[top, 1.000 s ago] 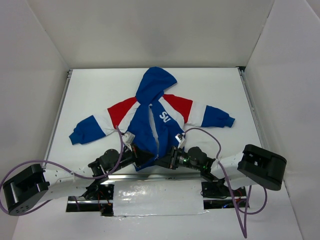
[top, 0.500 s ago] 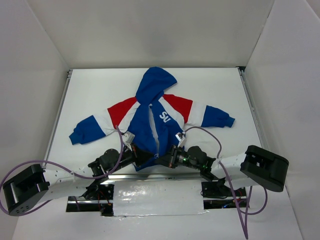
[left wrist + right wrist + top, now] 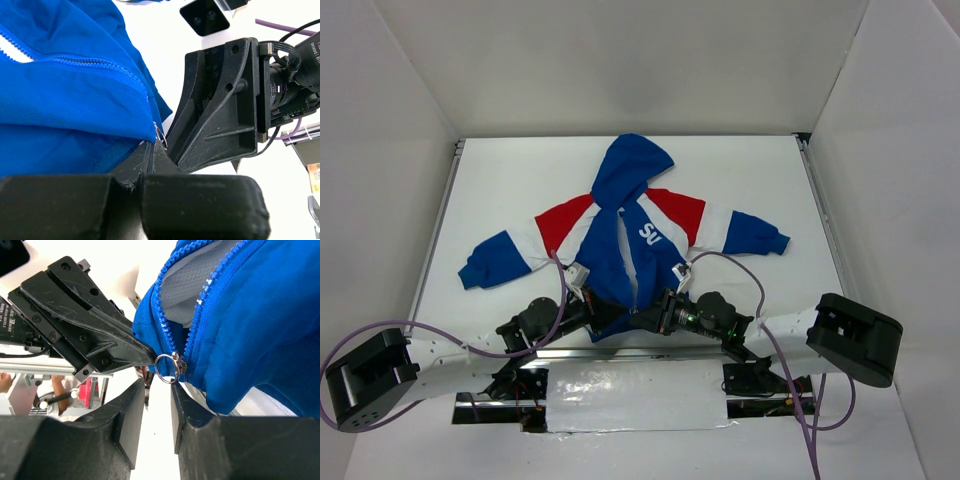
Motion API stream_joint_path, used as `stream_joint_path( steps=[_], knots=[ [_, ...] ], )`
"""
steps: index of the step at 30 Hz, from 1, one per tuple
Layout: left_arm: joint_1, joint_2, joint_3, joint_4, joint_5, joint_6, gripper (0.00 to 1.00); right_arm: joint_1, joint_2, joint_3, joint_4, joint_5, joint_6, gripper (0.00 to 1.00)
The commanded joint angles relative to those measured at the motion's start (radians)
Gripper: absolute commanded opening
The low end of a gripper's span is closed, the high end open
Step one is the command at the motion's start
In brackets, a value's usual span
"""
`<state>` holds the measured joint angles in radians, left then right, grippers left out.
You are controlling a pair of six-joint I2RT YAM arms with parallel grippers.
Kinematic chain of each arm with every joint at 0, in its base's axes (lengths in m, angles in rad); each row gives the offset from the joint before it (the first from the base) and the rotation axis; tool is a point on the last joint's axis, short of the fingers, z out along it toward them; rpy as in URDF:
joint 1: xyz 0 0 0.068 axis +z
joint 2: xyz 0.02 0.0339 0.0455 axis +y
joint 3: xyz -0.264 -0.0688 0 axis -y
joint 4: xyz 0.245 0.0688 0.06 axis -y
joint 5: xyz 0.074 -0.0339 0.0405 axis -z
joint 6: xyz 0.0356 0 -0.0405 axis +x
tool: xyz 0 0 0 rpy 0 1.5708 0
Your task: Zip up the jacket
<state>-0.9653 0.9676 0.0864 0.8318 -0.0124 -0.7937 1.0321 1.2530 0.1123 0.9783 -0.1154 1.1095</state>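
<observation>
So the left tool (image 3: 151, 154) is clamped on the jacket (image 3: 70, 100) hem. The right tool (image 3: 158, 390) is barely spread, with the zipper ring (image 3: 166, 368) just ahead of its tips, not gripped.

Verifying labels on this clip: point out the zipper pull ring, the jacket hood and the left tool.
zipper pull ring (image 3: 175, 361), right wrist view, its clasp end.
jacket hood (image 3: 632, 165), top external view, hood's middle.
left tool (image 3: 153, 150), left wrist view, between fingertips.
</observation>
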Motion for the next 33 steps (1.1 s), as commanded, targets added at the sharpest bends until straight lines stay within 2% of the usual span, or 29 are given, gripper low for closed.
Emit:
stream_joint_path(
  steps=[1,13,21,33],
  knots=[
    [0.004,0.003,0.030,0.073,0.019,-0.007,0.00,0.008,-0.009,0.006,0.016,0.025,-0.014,0.36],
    [0.004,0.013,0.026,0.087,0.029,-0.009,0.00,0.006,0.052,-0.022,0.105,0.051,0.038,0.38],
    [0.005,0.006,0.021,0.085,0.028,-0.009,0.00,0.008,0.026,-0.037,0.123,0.069,0.046,0.38],
    [0.005,0.003,0.024,0.082,0.035,-0.004,0.00,0.008,0.037,-0.042,0.122,0.095,0.052,0.15]
  ],
)
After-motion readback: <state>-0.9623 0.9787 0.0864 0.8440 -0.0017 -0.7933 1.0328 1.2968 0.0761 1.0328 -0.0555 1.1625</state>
